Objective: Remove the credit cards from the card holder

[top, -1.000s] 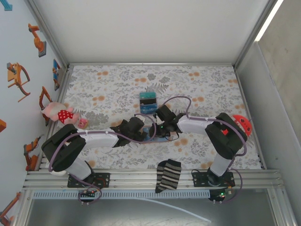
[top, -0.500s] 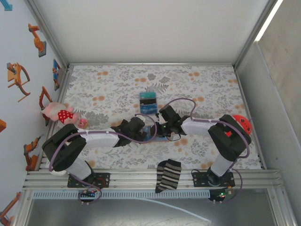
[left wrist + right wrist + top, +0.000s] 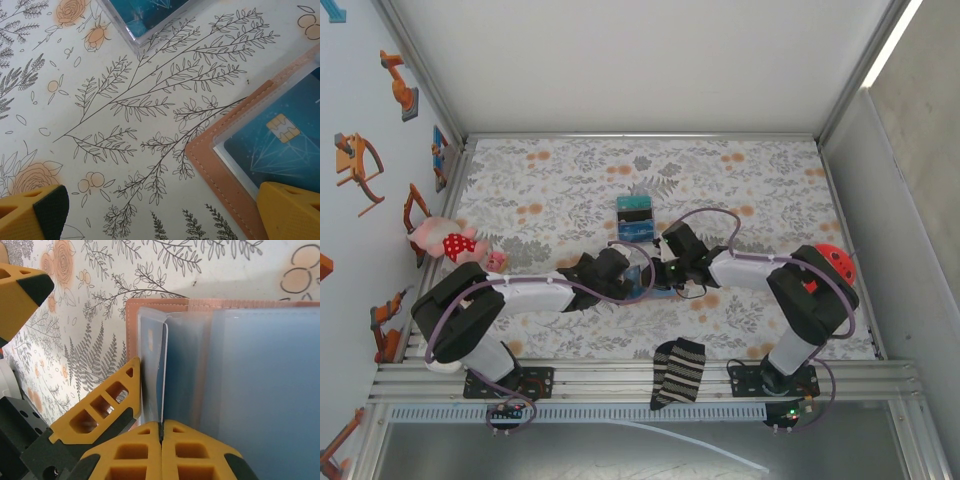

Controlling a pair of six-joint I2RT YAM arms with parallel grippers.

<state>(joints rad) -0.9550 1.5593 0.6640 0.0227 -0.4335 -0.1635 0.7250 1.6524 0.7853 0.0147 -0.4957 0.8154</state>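
The tan card holder lies open on the floral mat, its clear sleeves facing up. My right gripper is shut on the thin edge of a teal credit card that stands up out of a sleeve. My left gripper is open and straddles the holder's corner. One of its fingers presses beside that sleeve. The credit card has a gold chip. From above, both grippers meet over the holder at mid-table.
A blue-teal-black clear box stands just behind the grippers, with its corner close to the left fingers. A striped sock lies at the near edge. A pink plush toy sits at the left, a red object at the right.
The right jaws have closed fully onto the card's edge, and the right wrist has shifted a little to the right. The left arm has held still with its jaws wide.
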